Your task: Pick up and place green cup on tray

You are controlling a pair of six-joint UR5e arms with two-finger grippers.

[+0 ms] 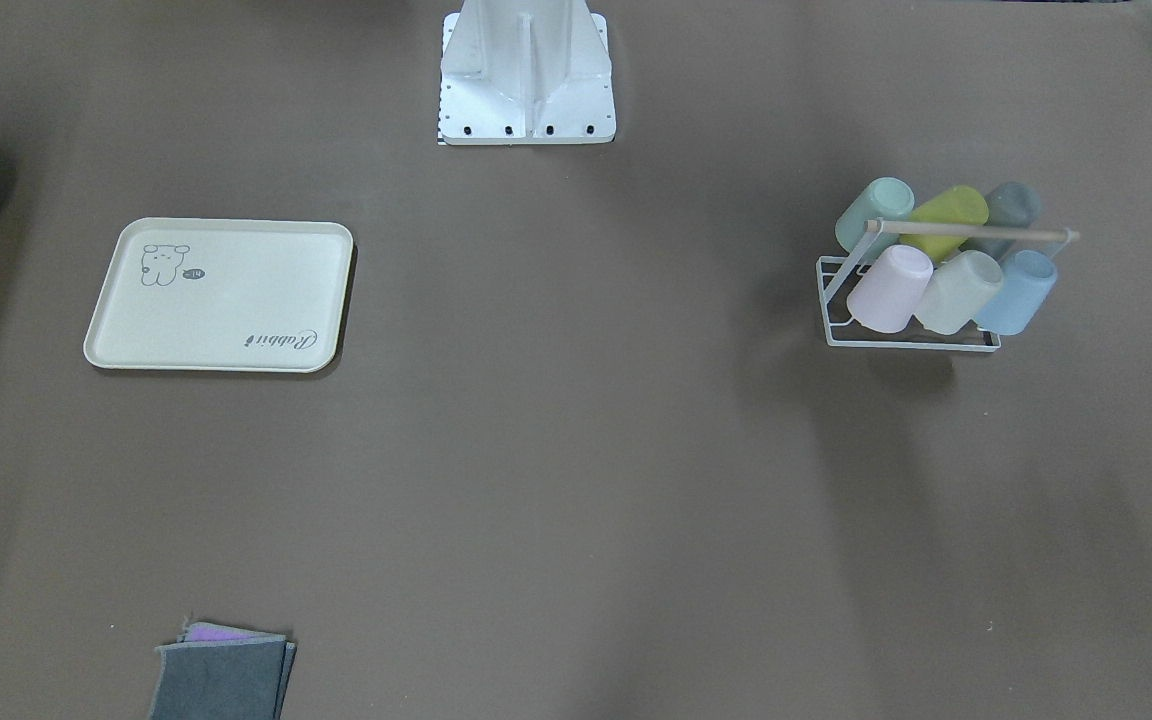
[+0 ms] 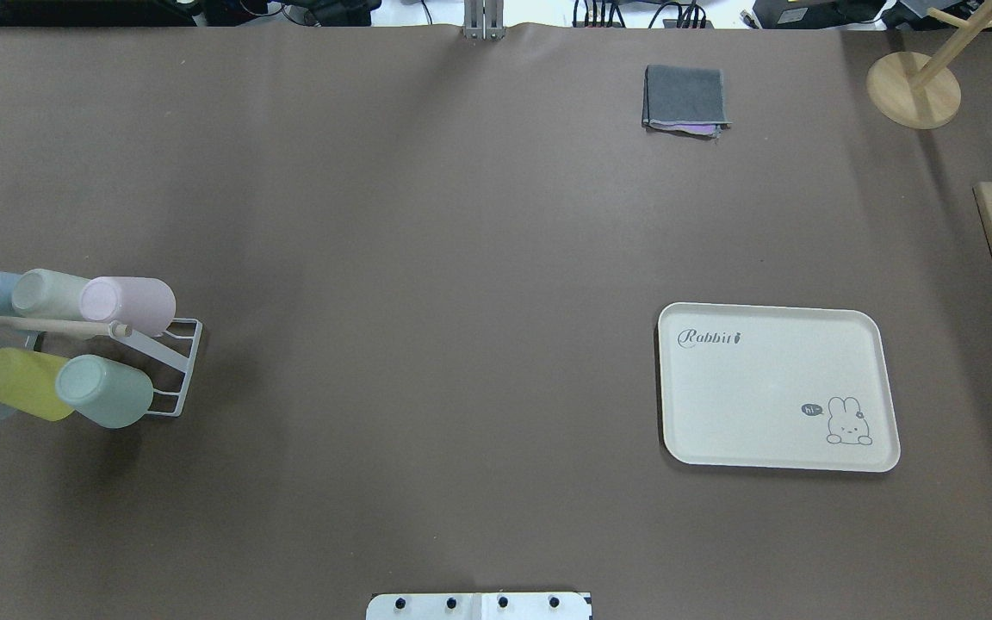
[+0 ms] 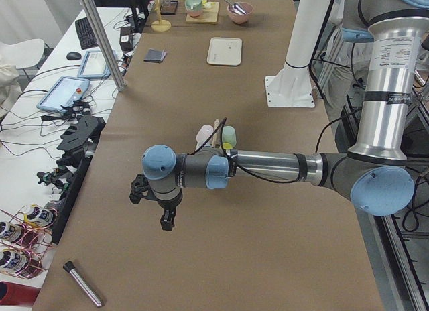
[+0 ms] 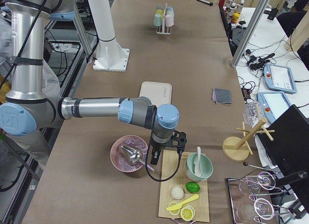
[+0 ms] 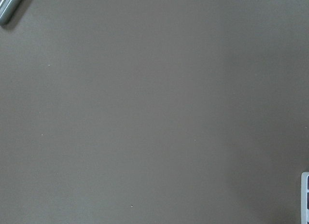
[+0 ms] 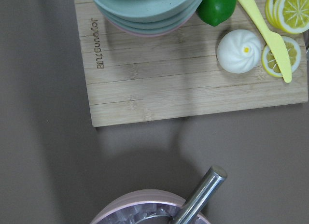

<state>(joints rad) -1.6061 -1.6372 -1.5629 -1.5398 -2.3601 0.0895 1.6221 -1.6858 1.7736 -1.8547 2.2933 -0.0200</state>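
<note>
The green cup [image 2: 104, 392], a mint tumbler, lies on its side in the white wire rack [image 2: 176, 368] at the table's left end, next to a yellow-green cup [image 2: 24, 384]; the same green cup [image 1: 874, 213] is at the rack's back row in the front-facing view. The cream tray [image 2: 771, 387] lies flat and bare on the right half. My left gripper [image 3: 165, 221] hangs over bare table beyond the rack, far from the cup. My right gripper [image 4: 154, 158] hovers by a wooden board, past the tray [image 4: 155, 91]. I cannot tell whether either is open or shut.
The rack also holds pink, cream, blue and grey cups. A folded grey cloth [image 2: 685, 99] lies at the far side. A wooden board [image 6: 193, 84] with bowls, lime and lemon, a pink bowl [image 4: 129, 153] and a wooden stand [image 2: 914, 86] crowd the right end. A metal cylinder [image 3: 84, 284] lies at the left end.
</note>
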